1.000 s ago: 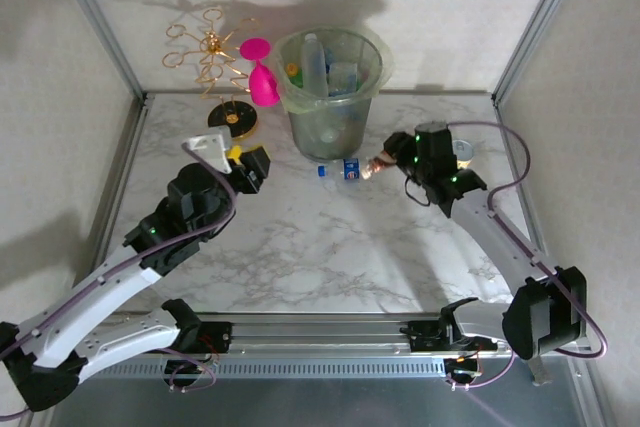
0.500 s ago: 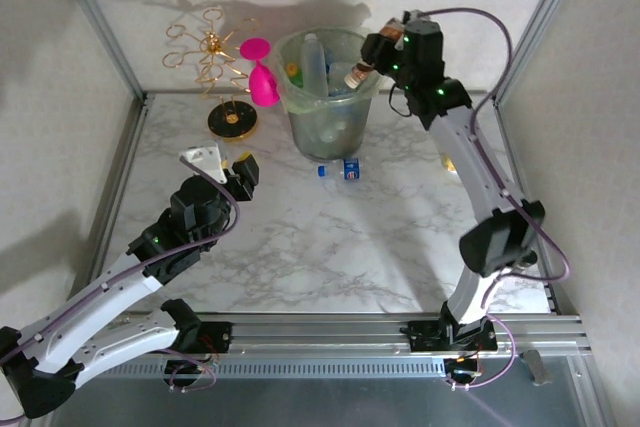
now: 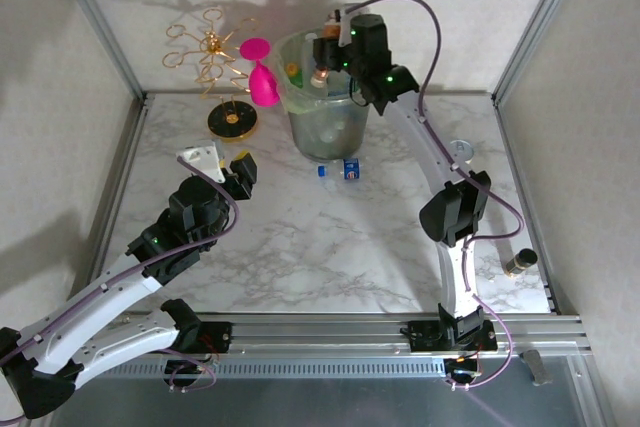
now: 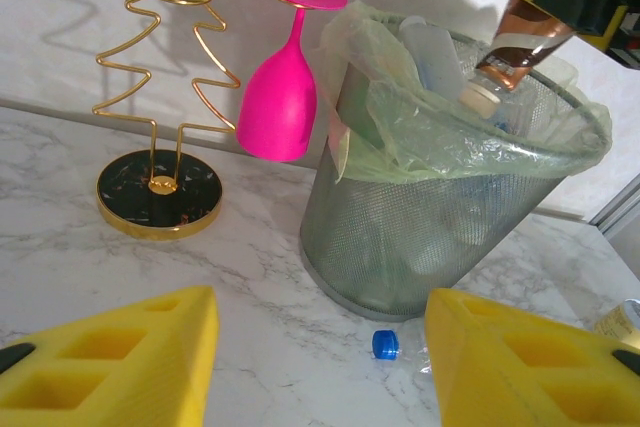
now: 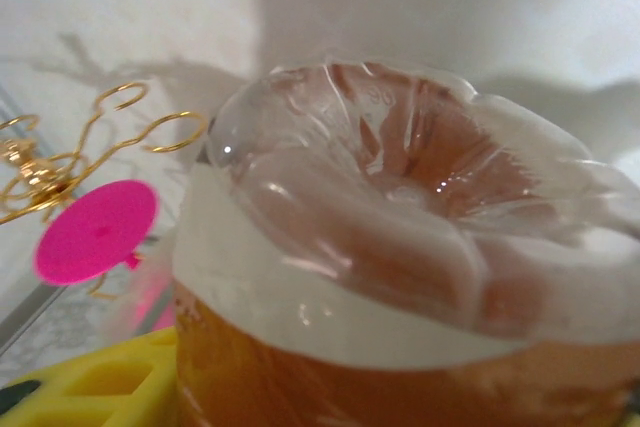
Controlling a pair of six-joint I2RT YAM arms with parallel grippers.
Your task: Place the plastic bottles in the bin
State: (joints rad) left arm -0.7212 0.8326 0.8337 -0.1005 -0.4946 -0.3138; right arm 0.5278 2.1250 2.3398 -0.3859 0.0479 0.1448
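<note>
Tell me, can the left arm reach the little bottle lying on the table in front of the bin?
Probably yes. The left gripper is open and empty, aimed toward the lying bottle, with bare table between them. The bin stands just behind it, so it needs care.

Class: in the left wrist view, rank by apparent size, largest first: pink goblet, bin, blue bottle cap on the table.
1. bin
2. pink goblet
3. blue bottle cap, nearest the camera yet clearly smallest

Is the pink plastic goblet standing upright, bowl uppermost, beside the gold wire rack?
No, the pink goblet is upside down, its flat foot uppermost and its bowl lowest, beside the gold wire rack.
</note>
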